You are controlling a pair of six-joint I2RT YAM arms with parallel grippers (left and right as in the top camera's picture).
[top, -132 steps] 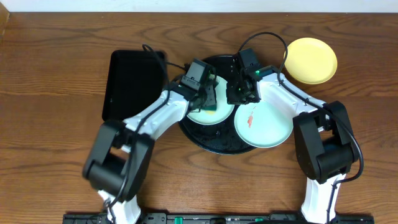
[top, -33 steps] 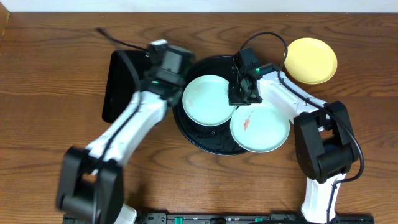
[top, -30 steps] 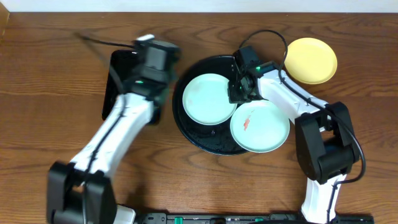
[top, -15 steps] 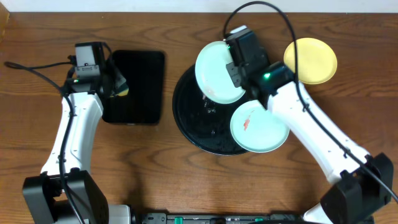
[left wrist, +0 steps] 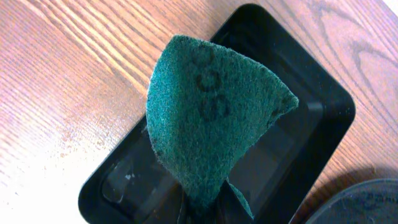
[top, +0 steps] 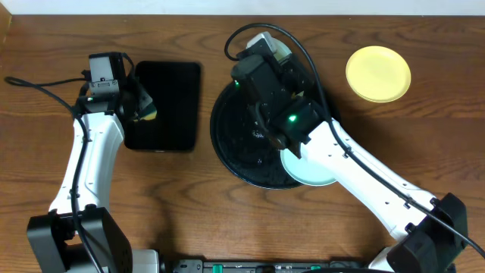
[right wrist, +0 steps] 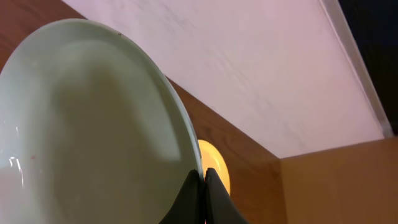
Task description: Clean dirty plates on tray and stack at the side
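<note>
The round black tray [top: 231, 136] sits mid-table. One mint plate [top: 312, 171] lies on its front right rim, mostly hidden under my right arm. My right gripper [right wrist: 202, 182] is shut on the rim of the other mint plate [right wrist: 93, 124] and holds it tilted on edge, high above the tray. The yellow plate [top: 378, 73] lies on the bare wood at the back right and also shows behind the fingers in the right wrist view [right wrist: 216, 163]. My left gripper [left wrist: 208, 210] is shut on a green scouring pad [left wrist: 211, 112] over the rectangular tray.
The smaller rectangular black tray [top: 167, 106] lies left of the round tray; in the left wrist view [left wrist: 314, 121] it shows below the pad. The round tray's rim shows at that view's lower right [left wrist: 367, 205]. A pale wall [right wrist: 261, 74] stands behind the table.
My right arm has lifted the mint plate higher over the tray, turning it edge-on. My left gripper has moved left over the rectangular tray with the pad.
</note>
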